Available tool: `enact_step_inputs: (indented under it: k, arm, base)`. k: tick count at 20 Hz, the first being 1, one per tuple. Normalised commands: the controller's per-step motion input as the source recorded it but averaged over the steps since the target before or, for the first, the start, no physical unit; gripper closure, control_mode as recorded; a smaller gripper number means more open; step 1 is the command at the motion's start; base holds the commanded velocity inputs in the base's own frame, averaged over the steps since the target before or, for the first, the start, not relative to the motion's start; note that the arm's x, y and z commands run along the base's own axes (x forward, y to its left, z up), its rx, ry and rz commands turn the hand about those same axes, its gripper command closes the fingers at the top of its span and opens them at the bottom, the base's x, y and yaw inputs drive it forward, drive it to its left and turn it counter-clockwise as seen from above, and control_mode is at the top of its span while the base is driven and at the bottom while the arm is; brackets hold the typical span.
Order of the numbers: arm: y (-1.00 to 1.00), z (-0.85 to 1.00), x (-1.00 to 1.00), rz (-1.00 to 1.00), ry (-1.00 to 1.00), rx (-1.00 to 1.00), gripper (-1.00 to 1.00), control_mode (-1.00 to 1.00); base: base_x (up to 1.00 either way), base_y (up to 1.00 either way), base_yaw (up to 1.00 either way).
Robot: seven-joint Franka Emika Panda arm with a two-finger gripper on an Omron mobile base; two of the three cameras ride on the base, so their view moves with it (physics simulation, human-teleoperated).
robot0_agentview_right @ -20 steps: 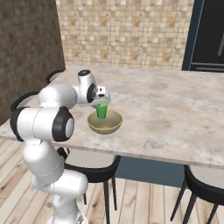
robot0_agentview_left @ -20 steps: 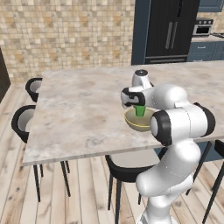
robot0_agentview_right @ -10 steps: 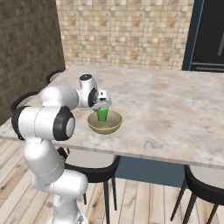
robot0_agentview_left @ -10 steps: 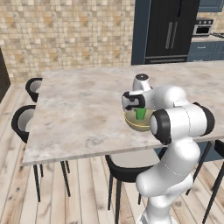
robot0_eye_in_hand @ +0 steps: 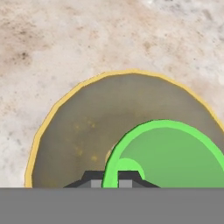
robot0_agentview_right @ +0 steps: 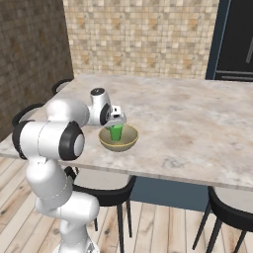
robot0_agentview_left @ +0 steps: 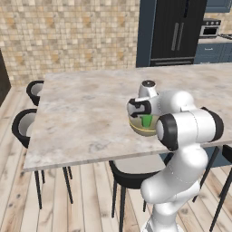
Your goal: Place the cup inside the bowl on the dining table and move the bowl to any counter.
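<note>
One cup (robot0_eye_in_hand: pixel 168 153) sits gripped in your tool (robot0_agentview_left: pixel 146 112), just below it the bowl (robot0_eye_in_hand: pixel 78 131); cup's base seems inside, on the worktop (robot0_agentview_left: pixel 86 113)

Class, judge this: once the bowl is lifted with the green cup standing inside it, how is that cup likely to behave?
The cup looks upright, small and narrow-based inside the wide, curved bowl, so it may well slide or tip if the bowl tilts. Both surfaces look smooth and rigid, suggesting little grip between them. The end effector is at the cup's rim, so release could nudge it.
</note>
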Motion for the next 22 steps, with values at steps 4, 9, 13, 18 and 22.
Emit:
enact_step_inputs:
  k: [4,9,13,18,22]
  arm:
    - [-0.06,-0.09,-0.08,0.02,0.0,0.0,1.0,-1.0]
    - [-0.04,-0.1,-0.01,0.03,0.0,0.0,1.0,-1.0]
    - [0.0,-0.1,0.0,0.04,0.0,0.0,1.0,-1.0]
    - [0.0,-0.12,0.0,0.04,0.0,0.0,1.0,-1.0]
    - [0.0,-0.08,0.0,0.04,0.0,0.0,1.0,-1.0]
  base:
    - [0.0,0.0,0.0]
    - [0.0,0.0,0.0]
    - [0.0,0.0,0.0]
    - [0.0,0.0,0.0]
    - [0.0,0.0,0.0]
